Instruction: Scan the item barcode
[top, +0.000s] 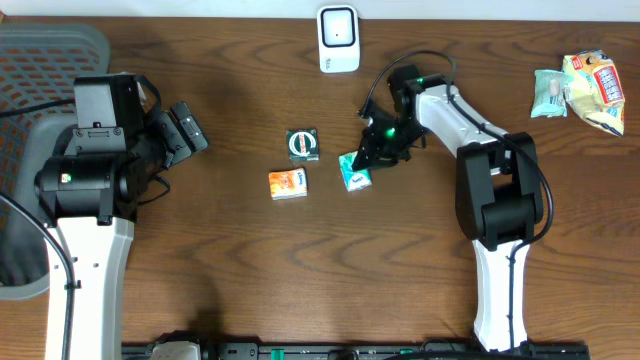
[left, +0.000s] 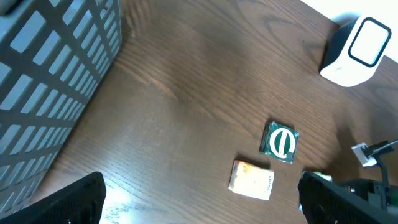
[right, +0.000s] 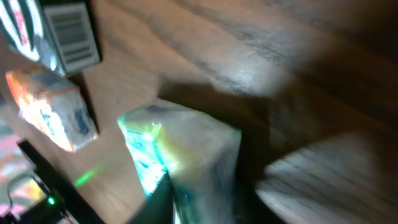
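Teal box (right: 180, 155) is lying mid-table (top: 250, 270) beside an orange box (top: 287, 184), the right gripper (top: 366, 160) gripping it, while the left gripper (top: 188, 130) is hanging wide open near a grey basket (top: 40, 60), its contents unclear.

White tubular left arm (top: 88, 262) and right arm (top: 497, 290) with bulky black joints; black left gripper (top: 195, 127); thin black cable (top: 380, 78) looped at right wrist; small green light (top: 385, 128).

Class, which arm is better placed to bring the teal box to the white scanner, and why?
Right. The right gripper sits at the teal box, with the scanner close beyond. The left gripper hangs open, far off beside the basket.
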